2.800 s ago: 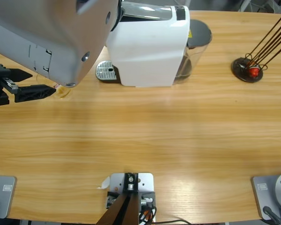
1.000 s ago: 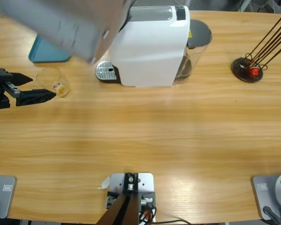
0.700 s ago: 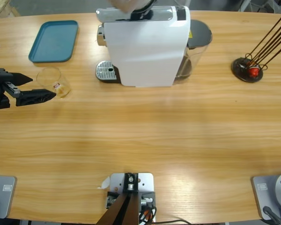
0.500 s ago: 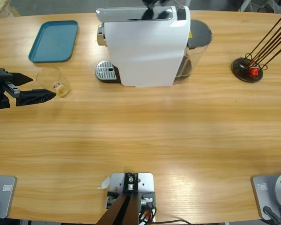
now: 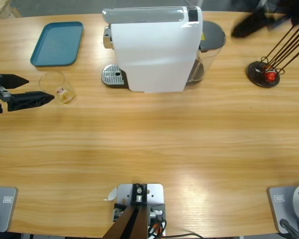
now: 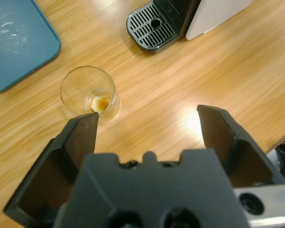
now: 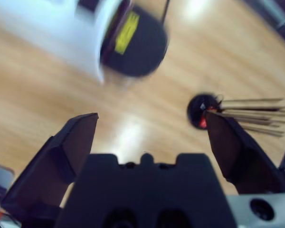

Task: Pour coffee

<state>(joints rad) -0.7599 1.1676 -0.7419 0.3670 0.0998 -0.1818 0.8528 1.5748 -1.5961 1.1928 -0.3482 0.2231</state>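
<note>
A clear glass tumbler [image 5: 56, 86] with a small red mark stands on the table left of the white coffee machine [image 5: 154, 50]. A small brown trace of coffee [image 6: 102, 102] lies at the tumbler's [image 6: 89, 92] bottom. My left gripper [image 5: 38, 89] hovers open just left of the glass, not touching it. In its wrist view the left gripper [image 6: 147, 118] has the glass beside its left jaw. My right gripper [image 5: 250, 25] is a dark blur at the top right. The right gripper [image 7: 149, 121] is open and empty near the reed diffuser.
A teal tray [image 5: 57, 43] lies behind the glass. The machine's metal drip grate [image 5: 113, 76] faces left, its grey water tank [image 5: 209, 47] sits on its right. A reed diffuser [image 5: 264, 72] with dark sticks stands at the far right.
The big silver arm that covered the upper left has swung away to the top right, uncovering tray and glass. My left gripper has drawn back slightly to the left.
</note>
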